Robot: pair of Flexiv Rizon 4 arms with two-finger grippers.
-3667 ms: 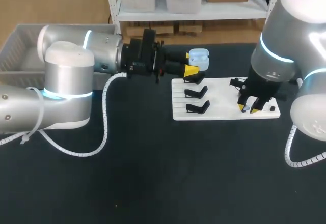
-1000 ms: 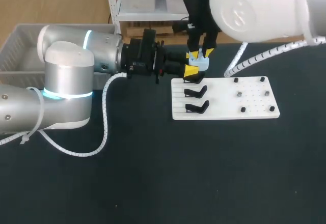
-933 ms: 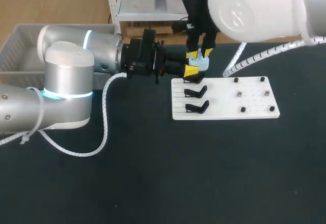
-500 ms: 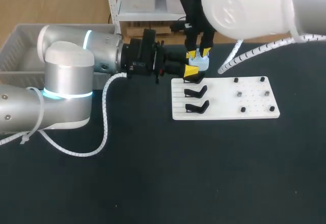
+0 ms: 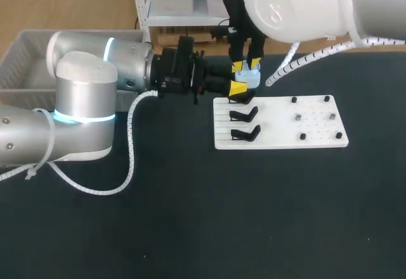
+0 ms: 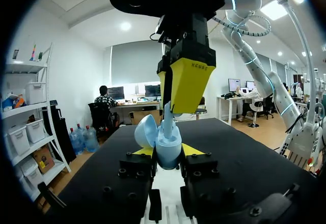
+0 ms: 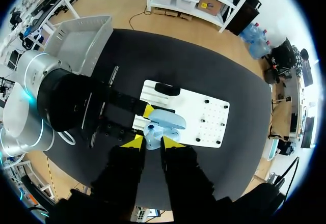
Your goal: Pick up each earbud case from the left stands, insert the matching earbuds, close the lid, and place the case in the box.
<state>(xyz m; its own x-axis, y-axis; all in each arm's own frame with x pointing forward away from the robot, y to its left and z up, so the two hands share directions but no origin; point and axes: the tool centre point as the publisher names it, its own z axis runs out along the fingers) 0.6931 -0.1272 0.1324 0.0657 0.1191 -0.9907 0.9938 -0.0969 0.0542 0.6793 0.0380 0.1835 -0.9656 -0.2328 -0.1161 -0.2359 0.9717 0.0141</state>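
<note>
Black table, white board lying flat on it

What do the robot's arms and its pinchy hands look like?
Both arms are fat, round tubes, shiny silver-white: the left arm and the right arm. A glowing light-blue ring runs round a joint of the left arm. Each arm trails a white curly cable. The left gripper and the right gripper are black and blocky, each with two fingers ending in bright yellow tips.
</note>
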